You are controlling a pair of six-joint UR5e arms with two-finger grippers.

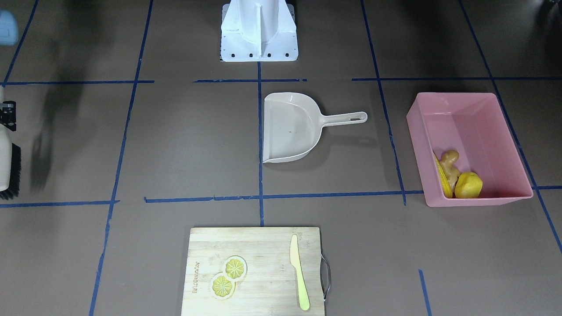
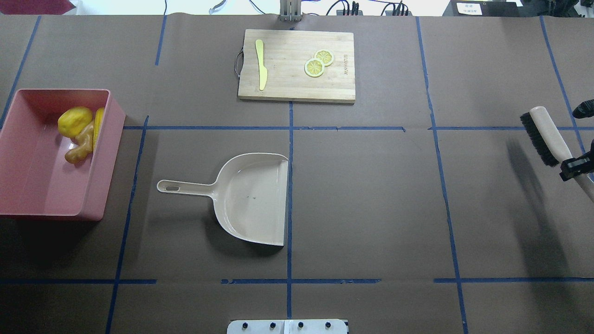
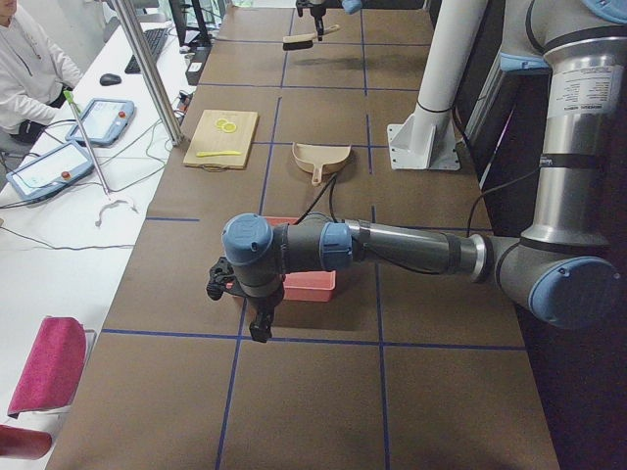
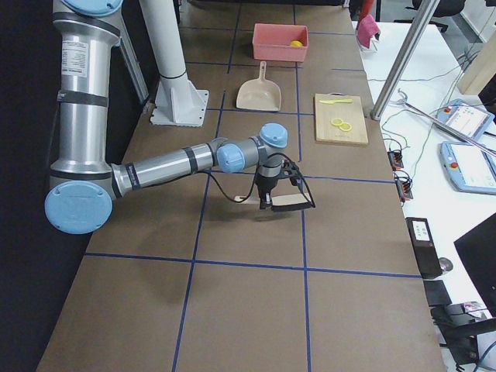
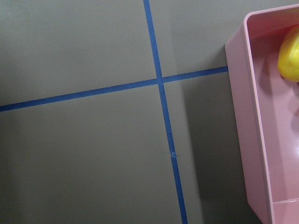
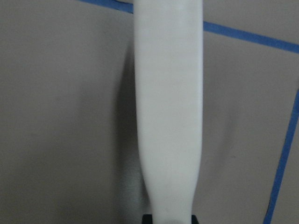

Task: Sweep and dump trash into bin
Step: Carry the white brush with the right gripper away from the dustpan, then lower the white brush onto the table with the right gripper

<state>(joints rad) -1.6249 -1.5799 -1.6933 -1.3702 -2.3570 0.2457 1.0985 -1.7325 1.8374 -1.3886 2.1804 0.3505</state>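
Note:
The pink bin (image 2: 60,91) stands at the table's left end and holds the trash: a yellow lump (image 2: 74,121), a ginger root (image 2: 80,147) and a corn cob (image 2: 98,125), all in its far corner. They also show in the bin (image 1: 452,94) as lump (image 1: 468,185), ginger (image 1: 450,160) and corn (image 1: 443,177). My right gripper (image 2: 575,167) is shut on the handle of a black-bristled brush (image 2: 545,139) at the table's right edge. My left gripper (image 3: 257,323) hangs just outside the bin's end; I cannot tell whether it is open or shut.
A beige dustpan (image 2: 253,199) lies empty mid-table, handle toward the bin. A wooden cutting board (image 2: 297,65) at the far edge carries two lemon slices (image 2: 318,64) and a pale knife (image 2: 261,69). A person (image 3: 29,69) sits beside the table.

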